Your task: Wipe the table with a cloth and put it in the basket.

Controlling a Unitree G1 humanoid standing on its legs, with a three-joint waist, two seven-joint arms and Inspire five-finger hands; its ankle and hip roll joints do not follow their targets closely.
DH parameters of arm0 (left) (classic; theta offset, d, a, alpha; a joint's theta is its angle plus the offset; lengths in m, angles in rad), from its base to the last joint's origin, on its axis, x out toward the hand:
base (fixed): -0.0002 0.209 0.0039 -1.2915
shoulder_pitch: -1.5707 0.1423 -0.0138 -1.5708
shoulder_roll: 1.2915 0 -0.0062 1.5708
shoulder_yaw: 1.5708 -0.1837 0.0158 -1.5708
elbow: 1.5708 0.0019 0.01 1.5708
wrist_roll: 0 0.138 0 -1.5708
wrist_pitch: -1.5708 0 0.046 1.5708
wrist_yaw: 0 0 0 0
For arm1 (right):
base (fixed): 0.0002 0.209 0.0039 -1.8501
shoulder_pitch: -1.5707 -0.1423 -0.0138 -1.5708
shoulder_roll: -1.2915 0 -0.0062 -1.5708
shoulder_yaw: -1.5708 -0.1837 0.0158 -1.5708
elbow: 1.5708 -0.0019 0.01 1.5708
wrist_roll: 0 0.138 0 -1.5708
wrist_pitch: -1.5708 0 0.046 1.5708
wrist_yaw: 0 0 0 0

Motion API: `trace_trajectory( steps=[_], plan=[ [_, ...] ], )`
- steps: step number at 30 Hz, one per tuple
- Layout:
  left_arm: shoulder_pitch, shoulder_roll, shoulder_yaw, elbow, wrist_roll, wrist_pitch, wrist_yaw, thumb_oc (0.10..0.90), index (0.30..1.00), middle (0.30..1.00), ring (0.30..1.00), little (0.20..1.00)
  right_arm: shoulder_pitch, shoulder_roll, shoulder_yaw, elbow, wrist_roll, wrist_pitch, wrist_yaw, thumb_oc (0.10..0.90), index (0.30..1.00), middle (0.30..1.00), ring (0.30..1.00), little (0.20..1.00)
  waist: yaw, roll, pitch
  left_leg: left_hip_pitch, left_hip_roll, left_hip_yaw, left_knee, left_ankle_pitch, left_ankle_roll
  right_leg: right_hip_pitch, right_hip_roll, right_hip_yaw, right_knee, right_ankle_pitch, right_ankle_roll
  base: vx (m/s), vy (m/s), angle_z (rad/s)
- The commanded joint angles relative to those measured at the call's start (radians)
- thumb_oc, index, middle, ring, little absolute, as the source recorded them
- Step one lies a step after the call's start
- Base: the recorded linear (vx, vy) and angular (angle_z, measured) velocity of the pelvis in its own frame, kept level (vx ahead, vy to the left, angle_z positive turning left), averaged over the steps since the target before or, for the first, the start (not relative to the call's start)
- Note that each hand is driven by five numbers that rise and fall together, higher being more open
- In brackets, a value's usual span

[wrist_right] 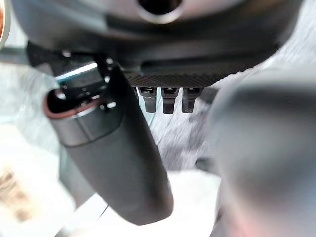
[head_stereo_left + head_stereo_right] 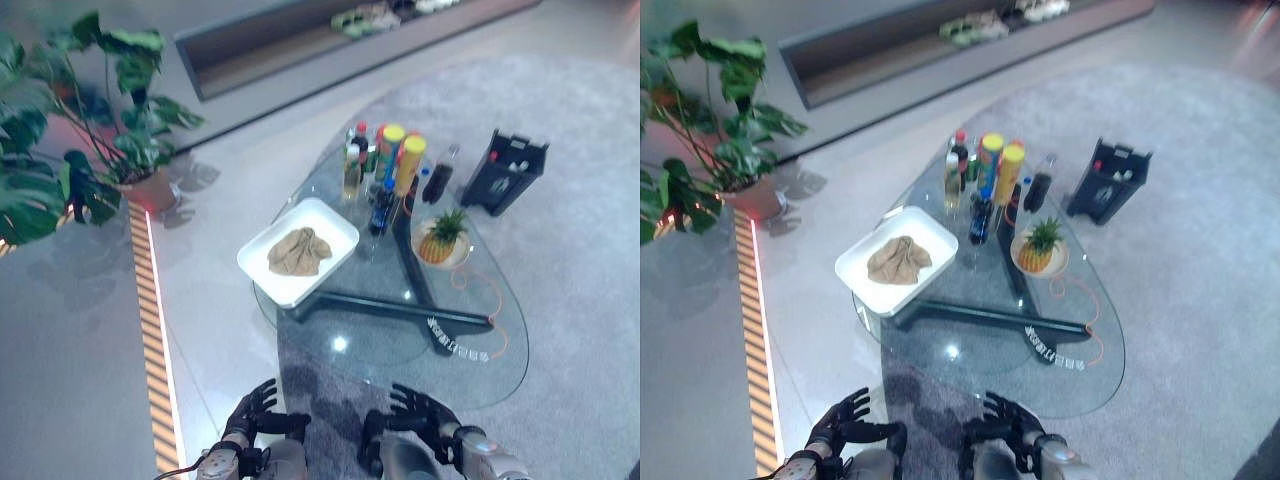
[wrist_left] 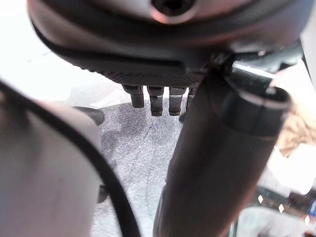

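A grey fuzzy rug [image 2: 590,150] is spread well beyond the fingertips, under a rounded clear glass table [image 2: 470,365] on a dark crossed base; the table's near rim lies just ahead of both hands. A leafy potted plant [image 2: 90,130] is seen far off past the left hand's side, by an orange-striped floor strip [image 2: 150,330]. A white square tray [image 2: 330,222] is set on the glass, ahead of the left hand [image 2: 252,412], and the crumpled tan cloth [image 2: 299,251] is piled in it, well apart from all fingers. A black basket [image 2: 505,172] is placed on the rug beyond the table's far edge, far ahead of the right hand [image 2: 420,415]. A cluster of bottles [image 2: 385,165] with yellow and red caps is stood upright farther along the glass. A pineapple [image 2: 440,240] is set on a small round plate, ahead of the right fingers. Both dark hands are held low near the body, fingers spread and only loosely bent, nothing touched or held; in the left wrist view the fingers [image 3: 155,101] are seen hanging relaxed over the rug.
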Motion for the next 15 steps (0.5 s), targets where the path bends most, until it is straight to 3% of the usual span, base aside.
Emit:
trace_trajectory(
  steps=[1,6,15],
  plan=[
    [-0.021,0.005,0.021,0.077,0.006,0.012,-0.044,0.8,0.9,0.9,0.9,0.9,-0.009,0.009,0.008,0.092,-0.129,-0.078,-0.031,0.8,0.9,0.9,0.9,0.9,-0.022,-0.029,-0.024,-0.021,-0.062,0.032,-0.002,0.051,0.036,0.144,0.015,0.021,-0.136,0.042,0.021,0.05,0.041,-0.17],
    [-0.042,-0.008,0.035,0.169,0.031,-0.01,-0.044,0.8,0.9,0.9,0.9,0.9,-0.014,0.038,-0.046,0.219,-0.111,-0.097,-0.039,0.8,0.9,0.9,0.9,0.9,-0.03,-0.02,-0.048,0.013,-0.06,0.035,-0.034,0.047,0.04,0.166,0.014,0.033,-0.155,0.046,0.028,0.03,0.02,-0.1],
    [-0.039,-0.027,0.062,0.217,0.051,-0.05,-0.041,0.8,0.9,0.9,0.9,0.9,0.002,0.06,-0.112,0.277,-0.116,-0.114,-0.024,0.8,0.9,0.9,0.9,0.9,-0.044,-0.014,-0.08,0.056,-0.055,0.053,-0.086,0.044,0.043,0.184,0.007,0.048,-0.2,0.066,0.045,0.0,0.001,-0.08]
  ],
)
